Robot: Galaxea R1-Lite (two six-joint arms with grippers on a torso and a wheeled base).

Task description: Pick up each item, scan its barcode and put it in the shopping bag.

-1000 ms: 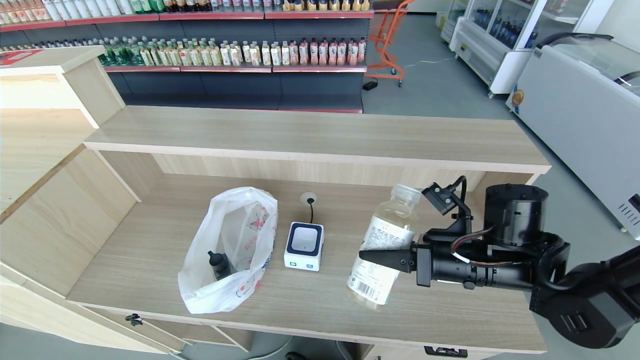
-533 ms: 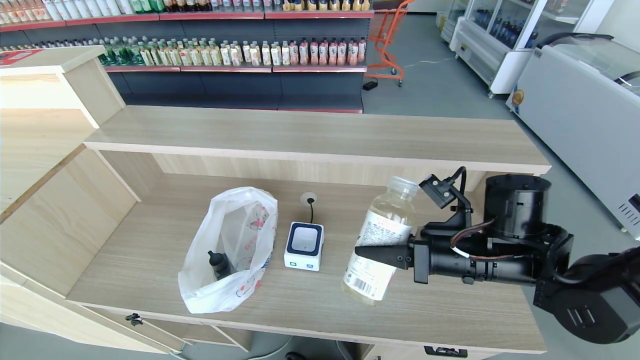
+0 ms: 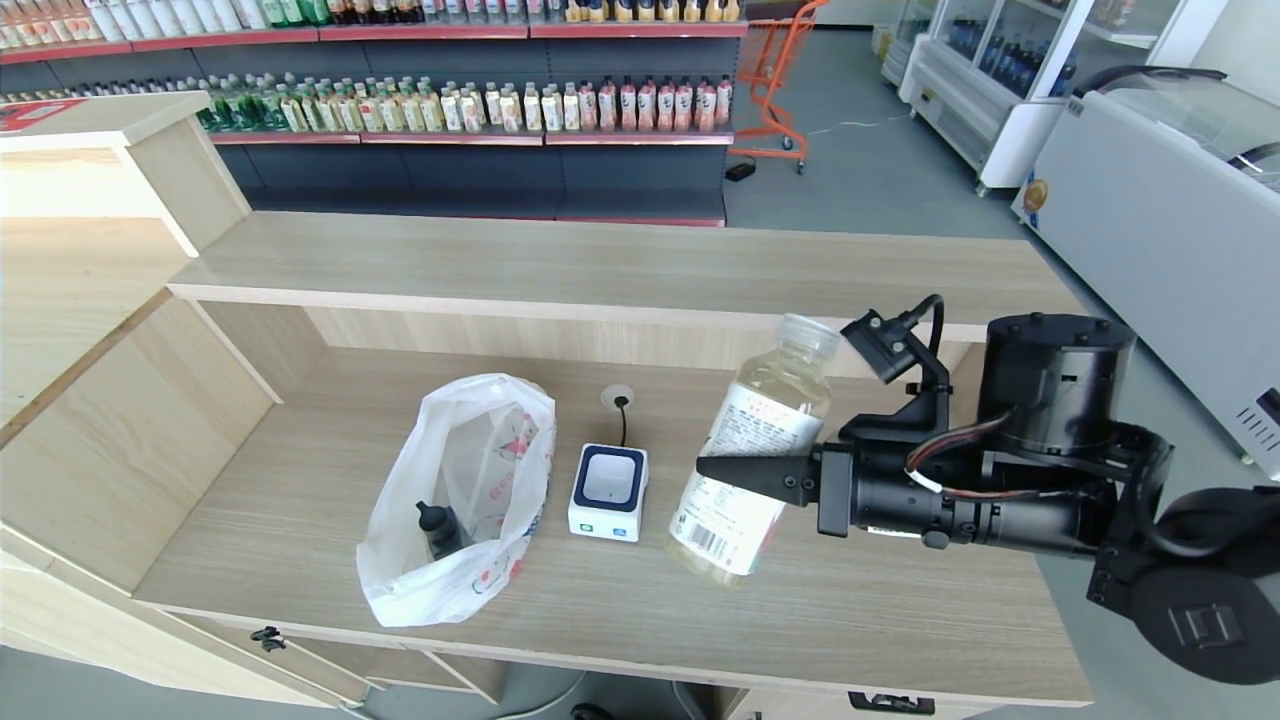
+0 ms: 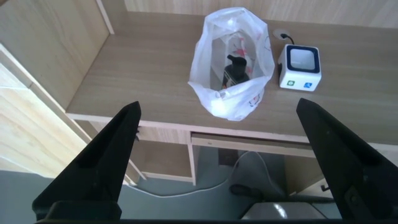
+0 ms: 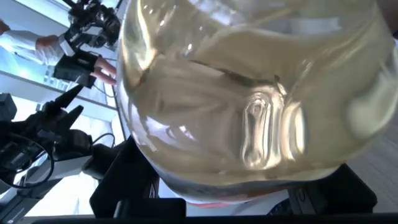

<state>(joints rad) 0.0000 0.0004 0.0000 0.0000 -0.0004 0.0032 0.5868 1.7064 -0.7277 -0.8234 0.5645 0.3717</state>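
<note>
A clear bottle point(image 3: 747, 450) with a white label and barcode hangs tilted above the counter, just right of the scanner. My right gripper point(image 3: 735, 470) is shut on its middle; the bottle's pale liquid point(image 5: 249, 106) looms close in the right wrist view. The white scanner point(image 3: 608, 492) with a dark window sits mid-counter, also seen as the scanner point(image 4: 300, 66). Left of it lies the white shopping bag point(image 3: 462, 500), open, with a dark bottle point(image 3: 438, 530) inside; the bag point(image 4: 231, 62) appears in the left wrist view. My left gripper point(image 4: 230, 162) is open, off the counter's front edge.
The wooden counter point(image 3: 600, 600) has a raised back ledge point(image 3: 620, 270) behind the work surface and a side wall point(image 3: 120, 440) on the left. Bare counter lies right of the scanner under the bottle. The scanner's cable point(image 3: 621, 415) runs to a hole at the back.
My right gripper has carried the bottle up and to the left, closer to the scanner. The bag and scanner have not moved.
</note>
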